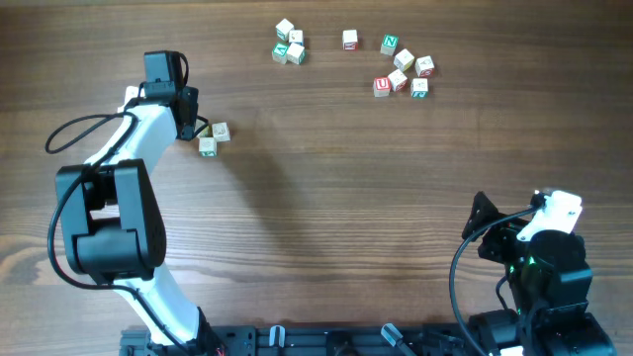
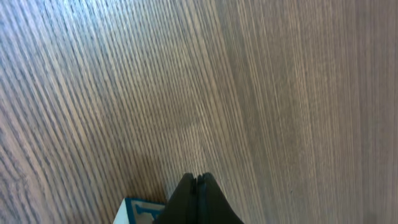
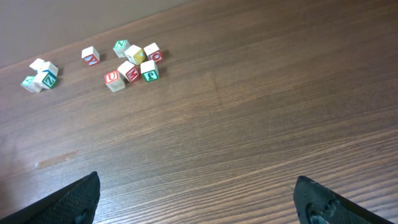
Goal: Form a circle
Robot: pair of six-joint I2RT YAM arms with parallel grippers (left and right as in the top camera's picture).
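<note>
Well clear of your left gripper (image 1: 195, 127), farther up the table (image 1: 346, 198) and off to its right, the circle (image 1: 289, 44) sits as a tight clump of small pale wooden letter cubes with green print showing. From your right gripper (image 3: 196, 202) the same clump (image 3: 40, 73) lies far ahead and hard to the left, near the table's far edge.

To the right of the clump, a single cube (image 1: 349, 39) stands alone. Beyond it a loose scatter (image 1: 406, 71) of more cubes includes a green N (image 1: 390, 44) and a red U (image 1: 382, 86); all of these are well apart from both of your grippers.

Your left gripper is clenched on nothing, its two fingers (image 2: 186, 199) pressed flat together over bare wood. A pair of cubes (image 1: 214, 138) rests just beside its tip. The left wrist view catches a blue-printed cube (image 2: 140, 213) close against the fingers at the bottom edge of the frame; you cannot tell whether they touch.

Your right gripper (image 1: 485, 229) is released, jaws spread wide and empty, near the table's front edge and well apart from every cube.
</note>
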